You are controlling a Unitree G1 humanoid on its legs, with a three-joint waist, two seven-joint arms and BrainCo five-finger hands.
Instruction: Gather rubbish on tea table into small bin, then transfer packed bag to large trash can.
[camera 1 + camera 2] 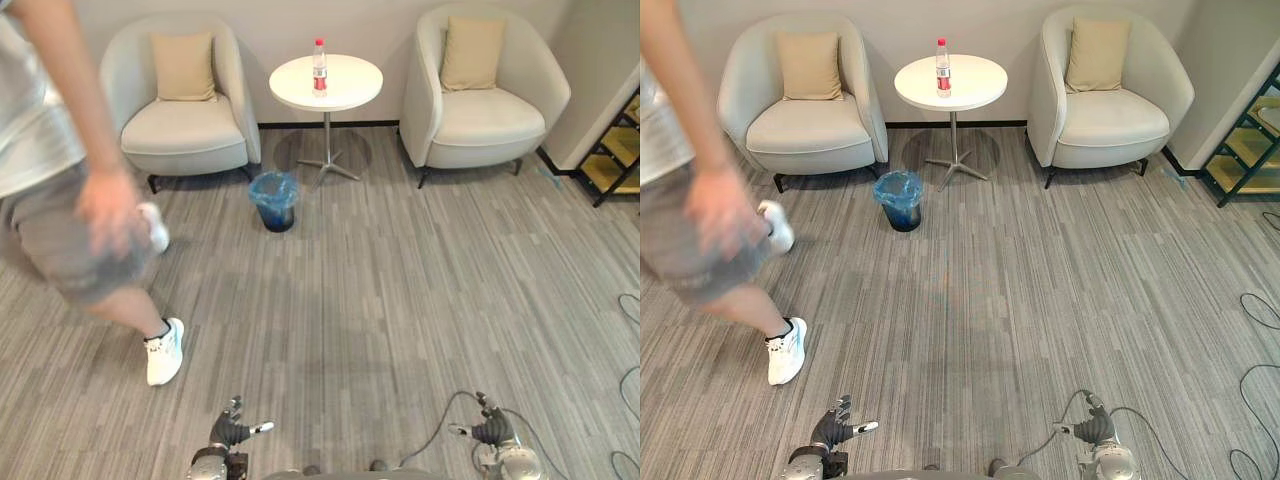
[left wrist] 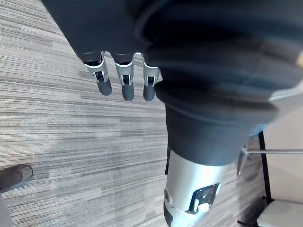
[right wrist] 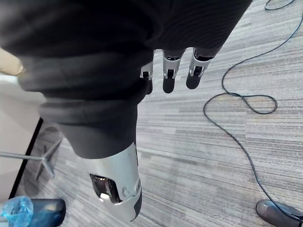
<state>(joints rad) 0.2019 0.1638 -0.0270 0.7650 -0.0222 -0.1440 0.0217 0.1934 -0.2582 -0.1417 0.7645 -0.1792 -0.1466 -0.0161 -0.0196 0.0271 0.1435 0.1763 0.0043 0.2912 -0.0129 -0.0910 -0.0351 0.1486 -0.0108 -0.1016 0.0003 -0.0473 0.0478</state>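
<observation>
A round white table on a thin metal stem stands against the far wall, between two cream armchairs. The armchair on the robot's left and the armchair on its right each hold a tan cushion upright against the backrest. On the table a clear plastic bottle with a red cap and a red label stands upright, near the middle of the top.

The small bin, dark and lined with a blue bag, sits on the grey striped carpet just in front of the table's foot, a little toward the left armchair.

A person in grey shorts and a light top is on the robot's left, mid-step. One white shoe is on the carpet and the other is lifted behind. A dark shelf shows at the far right edge.

The robot stands well back from the table. Its left hand and right hand hang low in front of it, well apart. In the wrist views the left hand's fingers and the right hand's fingers are straight and released, grasping nothing, with carpet beyond them.
</observation>
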